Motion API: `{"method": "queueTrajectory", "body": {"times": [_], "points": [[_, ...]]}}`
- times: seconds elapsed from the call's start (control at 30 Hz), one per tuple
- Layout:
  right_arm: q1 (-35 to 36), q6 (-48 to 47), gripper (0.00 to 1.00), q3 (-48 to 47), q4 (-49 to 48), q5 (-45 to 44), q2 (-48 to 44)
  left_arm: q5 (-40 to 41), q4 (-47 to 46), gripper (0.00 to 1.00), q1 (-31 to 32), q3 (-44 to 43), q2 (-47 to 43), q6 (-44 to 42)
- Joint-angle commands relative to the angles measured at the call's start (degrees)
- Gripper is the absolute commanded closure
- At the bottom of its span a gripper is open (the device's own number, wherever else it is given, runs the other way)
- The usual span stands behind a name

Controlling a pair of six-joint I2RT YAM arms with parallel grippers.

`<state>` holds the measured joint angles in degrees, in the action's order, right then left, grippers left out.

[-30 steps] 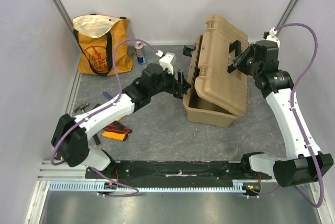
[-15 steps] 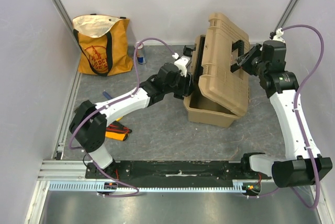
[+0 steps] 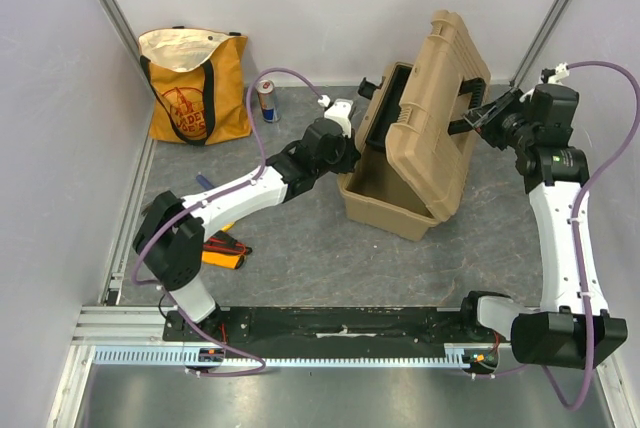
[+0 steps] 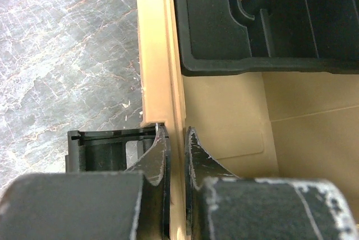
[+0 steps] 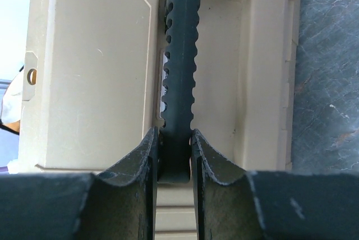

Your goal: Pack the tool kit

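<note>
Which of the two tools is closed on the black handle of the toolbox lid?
The right tool, shut on the black handle; the left tool instead pinches the tan box rim.

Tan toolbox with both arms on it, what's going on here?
The right gripper has its fingers shut on the black ribbed handle of the large tan hard-plastic toolbox, holding its lid tipped up and open. The left gripper pinches the box's tan rim, one finger on each side, beside the black inner tray. An orange-black meter lies on the floor, not yet packed.
</note>
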<state>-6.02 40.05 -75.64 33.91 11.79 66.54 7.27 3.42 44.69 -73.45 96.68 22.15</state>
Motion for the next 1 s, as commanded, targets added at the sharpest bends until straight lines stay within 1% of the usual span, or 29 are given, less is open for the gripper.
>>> {"method": "queueTrajectory", "body": {"times": [0.0, 0.13, 0.27, 0.37, 0.47, 0.53, 0.6, 0.63, 0.7, 0.73, 0.83, 0.93, 0.97], "points": [[-3.73, -2.26, 1.00, 0.57, -8.86, -0.46, -1.77, 6.18, 7.13, 0.98, -2.40, 4.54, -5.97, -1.24], [-4.35, -1.47, 1.00, 2.24, -9.39, 0.78, -3.26, 3.99, 7.13, 0.98, -4.34, 7.26, -8.35, -0.01], [-5.75, -0.94, 1.00, 3.56, -9.21, 0.34, -5.63, 3.80, 8.44, 0.98, -4.96, 7.62, -9.23, 0.61], [-6.54, -0.77, 1.00, 4.44, -8.16, -0.62, -7.39, 5.74, 10.72, 0.98, -5.66, 7.88, -10.46, 3.41], [-7.16, -0.33, 1.00, 6.46, -7.02, -2.99, -9.49, 5.56, 11.69, 0.98, -8.46, 10.16, -12.39, 7.54], [-7.34, 0.11, 0.97, 7.95, -5.97, -4.84, -11.16, 5.04, 11.78, 0.98, -10.49, 12.27, -13.97, 9.92], [-7.43, 0.46, 0.89, 9.54, -5.00, -6.60, -13.01, 4.25, 11.52, 0.98, -11.90, 14.38, -15.82, 11.15], [-7.43, 0.73, 0.82, 10.33, -4.47, -7.39, -13.80, 3.72, 11.52, 0.98, -12.25, 15.00, -16.43, 11.16], [-7.43, 0.82, 0.74, 11.12, -2.98, -9.06, -15.30, 3.28, 11.52, 0.98, -12.61, 15.62, -17.23, 11.25], [-7.51, 0.82, 0.68, 11.12, -2.19, -9.76, -15.83, 3.11, 11.61, 0.98, -12.61, 15.79, -17.49, 11.25], [-7.43, 0.90, 0.52, 9.99, 1.23, -11.44, -16.79, 2.32, 11.78, 0.97, -12.69, 16.14, -17.93, 11.77], [-7.43, 0.90, 0.38, 7.79, 6.15, -16.17, -16.54, 1.79, 11.70, 0.95, -12.61, 16.23, -18.02, 12.39], [-7.43, 0.82, 0.34, 6.83, 9.13, -18.19, -16.36, 1.52, 11.70, 0.95, -12.69, 16.23, -17.94, 12.48]]}}
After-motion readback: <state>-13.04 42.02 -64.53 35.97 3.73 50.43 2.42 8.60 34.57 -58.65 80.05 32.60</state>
